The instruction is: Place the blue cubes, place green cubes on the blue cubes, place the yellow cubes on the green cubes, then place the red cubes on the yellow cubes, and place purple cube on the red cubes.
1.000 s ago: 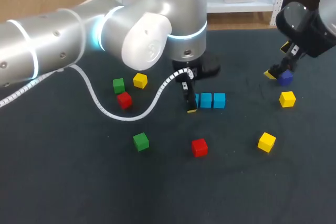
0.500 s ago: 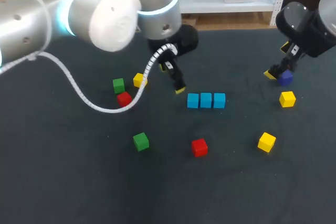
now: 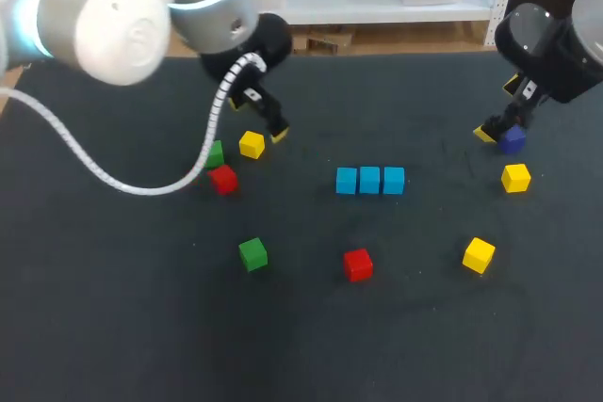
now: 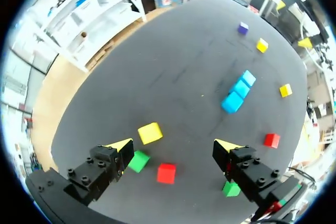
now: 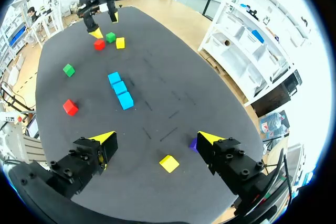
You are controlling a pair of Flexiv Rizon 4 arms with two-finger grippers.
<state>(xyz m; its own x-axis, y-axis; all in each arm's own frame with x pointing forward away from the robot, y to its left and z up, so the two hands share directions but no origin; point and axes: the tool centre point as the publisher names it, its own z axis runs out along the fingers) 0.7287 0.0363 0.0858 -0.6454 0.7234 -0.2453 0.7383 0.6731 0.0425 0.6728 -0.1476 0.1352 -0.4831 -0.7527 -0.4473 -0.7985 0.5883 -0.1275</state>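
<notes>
Dark table [image 3: 113, 327], eleven loose cubes, two arms; entries run front to back as the head view shows them.

1. Near red cube [image 3: 358, 265]: front of centre, standing alone.
2. Near green cube [image 3: 252, 254]: left of item 1, well apart from it.
3. Near yellow cube [image 3: 479, 255]: right of item 1, well apart from it.
4. Blue cubes [image 3: 369, 180]: three, mid-table, in one straight row side by side, close-set, each flat on the table.
5. Far red cube [image 3: 223, 179]: left of the blue row, well apart from it.
6. Mid yellow cube [image 3: 515, 178]: right of the blue row, near item 9.
7. Far green cube [image 3: 214, 152]: just behind item 5.
8. Far yellow cube [image 3: 252, 145]: just beside item 7, on the side nearer the blue row.
9. Purple cube [image 3: 513, 140]: far right, flat on the table, well below the fingers of the right gripper.
10. Left gripper [image 4: 173, 145]: over the table, left of centre, above and just behind item 8. Fingers spread wide, nothing held. In the left wrist view, items 5 and 8 lie below the gap between the fingers.
11. Right gripper [image 5: 157, 139]: at the far right, well above the table. Fingers spread wide, nothing held. In the right wrist view, item 6 lies below the gap.
</notes>
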